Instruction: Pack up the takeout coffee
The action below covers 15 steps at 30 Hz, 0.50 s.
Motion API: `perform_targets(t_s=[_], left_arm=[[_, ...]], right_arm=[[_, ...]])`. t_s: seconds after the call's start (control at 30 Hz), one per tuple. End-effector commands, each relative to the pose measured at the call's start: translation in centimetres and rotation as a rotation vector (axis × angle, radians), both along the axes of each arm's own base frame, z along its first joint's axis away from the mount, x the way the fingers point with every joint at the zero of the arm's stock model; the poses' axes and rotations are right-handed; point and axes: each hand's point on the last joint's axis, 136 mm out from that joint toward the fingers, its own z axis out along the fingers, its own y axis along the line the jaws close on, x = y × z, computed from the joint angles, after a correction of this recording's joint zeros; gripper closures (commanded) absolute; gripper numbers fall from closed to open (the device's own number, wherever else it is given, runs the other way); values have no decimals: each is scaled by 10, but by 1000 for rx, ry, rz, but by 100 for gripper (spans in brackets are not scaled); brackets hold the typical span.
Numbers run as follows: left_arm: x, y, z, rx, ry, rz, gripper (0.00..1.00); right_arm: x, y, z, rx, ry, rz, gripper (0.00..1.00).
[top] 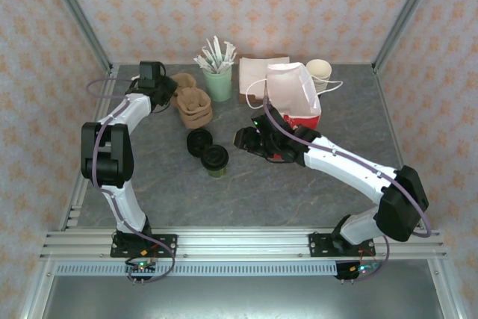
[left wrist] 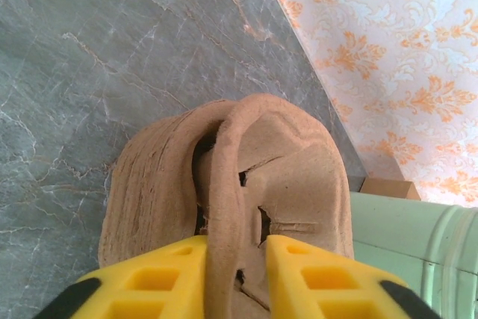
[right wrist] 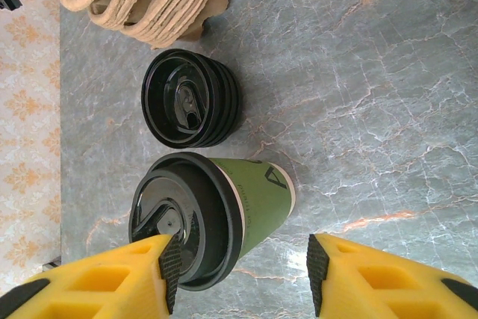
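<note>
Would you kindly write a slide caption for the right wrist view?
Right claw open over the black-lidded olive-green takeout coffee, a stack of loose black lids beside it.

Setting: a robotics lab test cell, being dressed as a takeout coffee counter.

- The bench is being enclosed by bare aluminium posts (top: 77,13), with flat panels of orange-flowered wallpaper (top: 246,5) being used as walls.
- A grey marble-look tabletop (top: 246,192) is being used as the counter.
- The left arm (top: 112,155) and right arm (top: 347,163) are being carried on a slotted metal rail (top: 246,243) at the near edge, with cables being run along them.
- Café stock is being kept on the tabletop: pulp cup carriers (top: 193,106), a green pot of wrapped sticks (top: 219,80), loose black lids (top: 199,142), a lidded coffee cup (top: 215,160), lidless cups (top: 319,71) and a paper bag (top: 295,91).
</note>
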Motion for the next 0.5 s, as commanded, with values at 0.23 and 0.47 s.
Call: perform_targets(t_s=[0.23,0.47], left_arm=[[5,-6,40,-28,-112,2,93],[-1,-11,107,-40,-243,-27,98]], right_arm=[[4,-6,25,29,-61,-20,49],[3,3,77,117,-152,32,49]])
